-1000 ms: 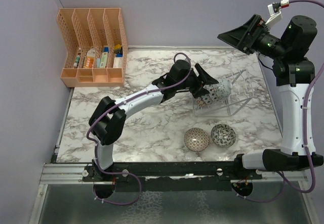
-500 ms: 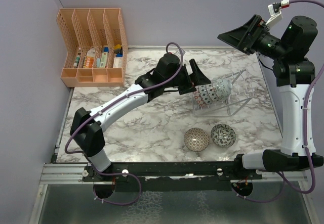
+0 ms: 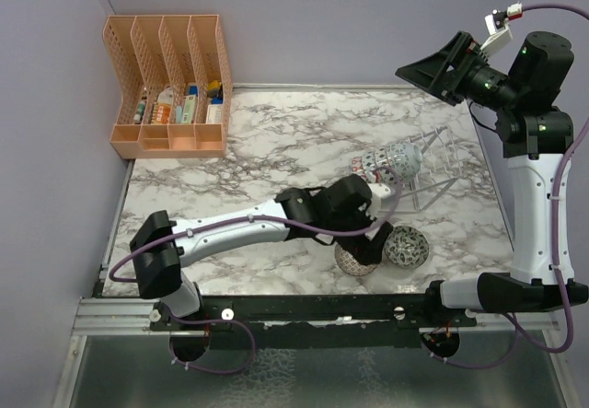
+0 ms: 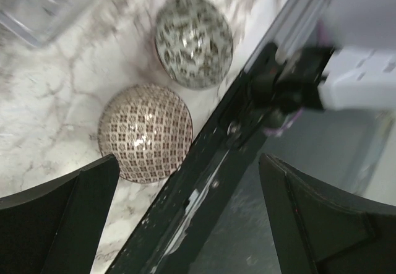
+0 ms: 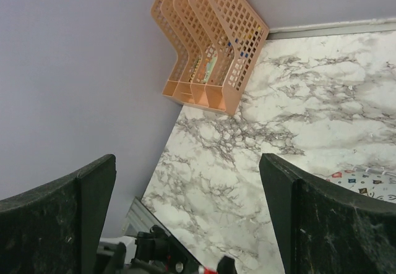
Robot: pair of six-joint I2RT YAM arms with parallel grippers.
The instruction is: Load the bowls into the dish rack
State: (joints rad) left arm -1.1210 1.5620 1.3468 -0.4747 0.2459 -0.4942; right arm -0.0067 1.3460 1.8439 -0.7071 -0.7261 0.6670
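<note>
Hovering over brown bowl (image 4: pixel 145 132) with left hand (image 4: pixel 187 162) wide open, empty. Looks ceramic: stiff, slick, chippable, light. Pinch rim, one finger inside. Right hand (image 5: pixel 187 162) likewise agape, empty.

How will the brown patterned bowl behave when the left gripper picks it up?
The brown bowl shows bright glints, so its glaze is probably slippery to grip. It looks like rigid ceramic: it should keep its shape but might chip if dropped. Its round wall may let it rock when pushed.
</note>
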